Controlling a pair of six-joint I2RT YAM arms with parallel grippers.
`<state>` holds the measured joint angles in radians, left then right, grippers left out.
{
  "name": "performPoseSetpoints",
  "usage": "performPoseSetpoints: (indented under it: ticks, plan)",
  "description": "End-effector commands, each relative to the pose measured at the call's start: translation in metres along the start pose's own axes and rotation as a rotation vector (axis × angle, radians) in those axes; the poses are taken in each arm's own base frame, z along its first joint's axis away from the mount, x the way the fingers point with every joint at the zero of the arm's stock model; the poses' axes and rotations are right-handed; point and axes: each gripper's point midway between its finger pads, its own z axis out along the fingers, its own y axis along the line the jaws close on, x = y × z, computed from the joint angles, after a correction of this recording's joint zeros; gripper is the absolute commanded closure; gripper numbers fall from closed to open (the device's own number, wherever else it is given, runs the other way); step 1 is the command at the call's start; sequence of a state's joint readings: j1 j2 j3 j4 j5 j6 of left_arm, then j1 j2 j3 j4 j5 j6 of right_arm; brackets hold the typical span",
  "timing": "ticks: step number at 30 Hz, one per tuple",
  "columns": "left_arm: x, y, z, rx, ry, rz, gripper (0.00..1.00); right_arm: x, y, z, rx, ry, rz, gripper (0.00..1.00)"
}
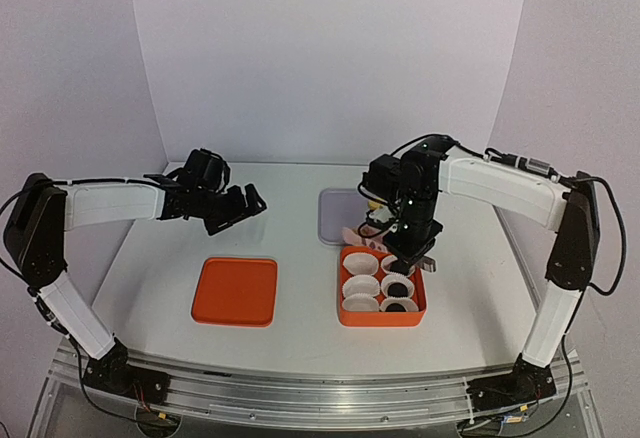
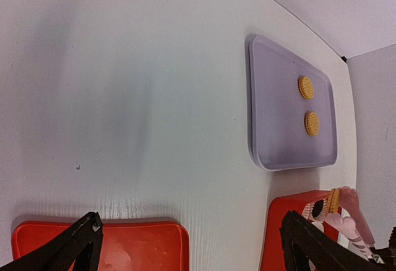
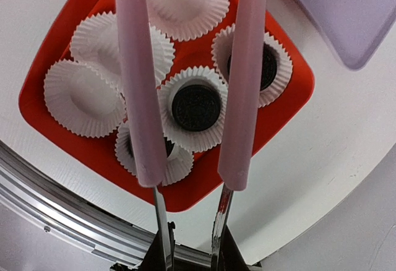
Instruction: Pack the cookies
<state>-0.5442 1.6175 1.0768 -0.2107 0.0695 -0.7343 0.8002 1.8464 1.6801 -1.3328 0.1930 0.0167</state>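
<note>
Three black cookies sit in white paper cups in the orange tray: one in the middle, two partly hidden by the tong arms. Three more cups are empty. Two golden cookies lie on the lavender tray. My right gripper is shut on pink-sleeved tongs above the orange tray. The left wrist view shows a golden cookie edge-on at the tong tips. My left gripper is open and empty.
A flat orange lid lies left of the tray and shows under my left fingers in the left wrist view. The lavender tray lies just behind the orange tray. White walls close the back and sides.
</note>
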Motion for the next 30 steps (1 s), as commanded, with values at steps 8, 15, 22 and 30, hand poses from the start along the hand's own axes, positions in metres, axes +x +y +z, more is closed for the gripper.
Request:
performPoseSetpoints:
  ticks: [8,15,22,30]
  plan:
    - [-0.012,-0.003,-0.021,0.011,-0.060,-0.012,0.00,0.115,0.000,-0.015,0.000,0.421,0.008,1.00]
    - [-0.010,0.000,-0.025,0.002,-0.068,-0.019,0.00,0.110,0.005,-0.007,-0.022,0.442,-0.021,1.00]
    - [-0.010,0.003,-0.027,-0.005,-0.073,-0.021,0.00,0.112,0.007,-0.003,-0.025,0.464,-0.042,1.00]
    - [-0.009,0.004,-0.026,-0.008,-0.074,-0.028,0.00,0.111,0.006,0.003,-0.010,0.479,-0.060,1.00]
